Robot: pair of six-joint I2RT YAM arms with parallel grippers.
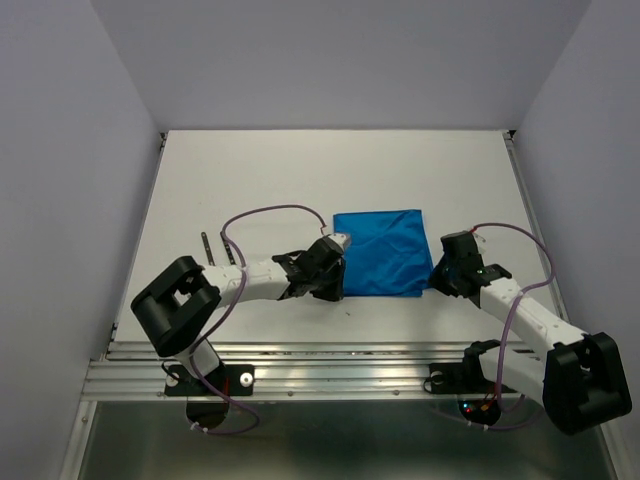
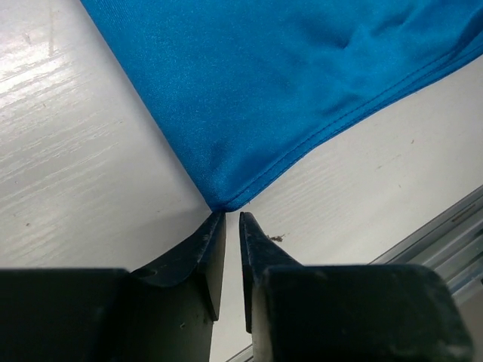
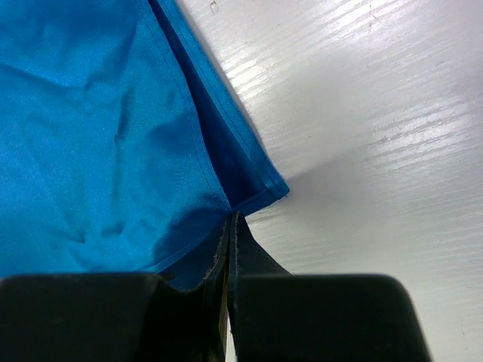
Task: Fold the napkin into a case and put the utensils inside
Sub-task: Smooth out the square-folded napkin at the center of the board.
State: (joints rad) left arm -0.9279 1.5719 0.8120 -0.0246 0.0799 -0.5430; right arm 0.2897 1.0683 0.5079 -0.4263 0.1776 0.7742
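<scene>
Now the napkin (image 1: 380,252) lies mid-table, its near edge running between my 2 arms. My right gripper (image 3: 229,220) is pinched on the near right corner. My left gripper (image 2: 232,216) shows a narrow gap, with the near left corner just ahead of its tips.

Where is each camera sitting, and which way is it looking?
Top camera: high up behind the robot, looking down at the table, the blue napkin, the left arm and the right arm.
Left wrist camera: on the left arm, looking past the left hand at the napkin's near left corner.
Right wrist camera: on the right arm, looking past the right hand at the near right corner.
Shared: every view shows the napkin.
</scene>
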